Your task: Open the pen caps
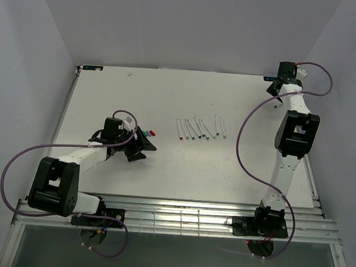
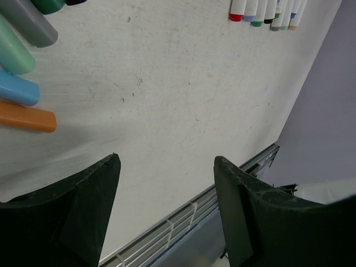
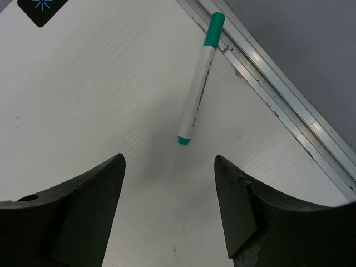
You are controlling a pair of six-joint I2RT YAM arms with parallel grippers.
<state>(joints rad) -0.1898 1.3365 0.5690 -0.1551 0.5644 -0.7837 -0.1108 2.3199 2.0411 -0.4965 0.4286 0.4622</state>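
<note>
Several loose pen caps (image 2: 28, 118) lie at the left of the left wrist view: orange, blue (image 2: 19, 92), mint, grey. In the top view they show as small red and blue specks (image 1: 149, 133) just beyond my left gripper (image 1: 143, 146). That gripper (image 2: 166, 161) is open and empty above bare table. A row of thin white pens (image 1: 199, 129) lies mid-table; their coloured ends (image 2: 261, 14) show at the top right of the left wrist view. My right gripper (image 1: 275, 86) is open and empty (image 3: 169, 158) at the far right corner. A white pen (image 3: 196, 92) with a teal cap (image 3: 214, 28) lies ahead of it.
The table's metal edge rail (image 3: 278, 94) runs just beyond the teal pen. A dark square sticker (image 3: 41, 8) sits on the table at the far left of the right wrist view. The near rail (image 2: 183, 217) lies below my left gripper.
</note>
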